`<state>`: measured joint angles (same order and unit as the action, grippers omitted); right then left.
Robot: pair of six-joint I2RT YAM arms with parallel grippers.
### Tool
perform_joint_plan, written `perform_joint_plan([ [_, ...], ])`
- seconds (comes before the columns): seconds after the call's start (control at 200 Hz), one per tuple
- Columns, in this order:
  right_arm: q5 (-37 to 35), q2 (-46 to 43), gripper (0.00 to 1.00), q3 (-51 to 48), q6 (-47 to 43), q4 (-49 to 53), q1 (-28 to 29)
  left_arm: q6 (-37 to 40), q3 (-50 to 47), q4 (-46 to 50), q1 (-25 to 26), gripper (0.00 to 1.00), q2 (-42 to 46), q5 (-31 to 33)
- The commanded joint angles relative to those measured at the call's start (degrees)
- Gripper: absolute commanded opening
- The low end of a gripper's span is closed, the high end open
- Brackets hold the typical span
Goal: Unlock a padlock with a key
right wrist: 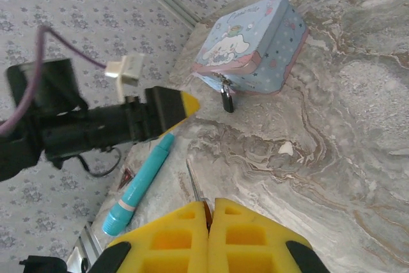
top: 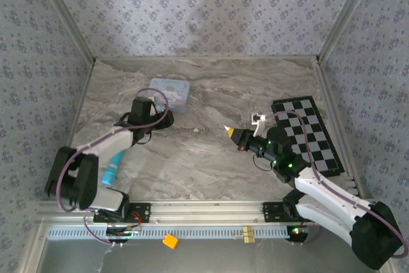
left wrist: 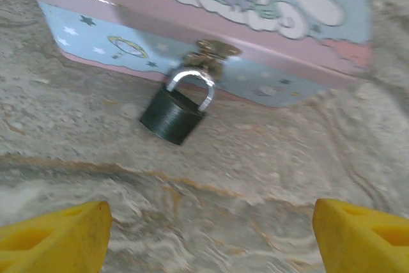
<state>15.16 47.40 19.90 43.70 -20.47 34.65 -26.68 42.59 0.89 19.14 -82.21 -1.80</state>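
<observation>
Centrally, ribbed black padlock (left wrist: pixel 172 116) hooked to pastel tin (left wrist: pixel 300 55), left pincer (left wrist: pixel 211 238) spread, right pincer (right wrist: pixel 209 208) pinching thin key (right wrist: pixel 193 183).

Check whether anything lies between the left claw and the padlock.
Nothing visible does. The left claw is open, and bare table runs from its fingertips to the padlock, which hangs from the hasp on the tin. The right claw, shut on the key, is off to the side.
</observation>
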Motion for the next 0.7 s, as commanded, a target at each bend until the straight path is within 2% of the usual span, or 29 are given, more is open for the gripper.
perform_joint_plan([
  [0.0, -1.0, -2.3, 0.0, -1.1, -0.6, 1.6, 0.4, 5.5, 5.5, 1.2, -1.6, 0.81, -4.6, 2.7],
  [0.2, -1.5, -6.7, 0.0, -2.3, -1.2, 5.0, 0.3, 13.2, 14.9, 5.8, -2.5, 0.78, -14.6, -1.3],
  [0.315, -1.9, -9.2, 0.0, -2.9, -1.8, 7.3, 0.1, 15.1, 19.4, 10.7, -2.5, 0.77, -19.1, -1.6],
  [0.46, -1.5, -10.4, 0.0, -3.1, -1.7, 8.1, -0.5, 15.4, 22.4, 13.5, -2.3, 0.76, -22.2, -0.4],
  [0.695, -1.8, -10.3, 0.0, -3.2, -1.6, 8.0, -0.6, 14.4, 25.6, 14.8, 0.3, 0.7, -25.6, -2.9],
])
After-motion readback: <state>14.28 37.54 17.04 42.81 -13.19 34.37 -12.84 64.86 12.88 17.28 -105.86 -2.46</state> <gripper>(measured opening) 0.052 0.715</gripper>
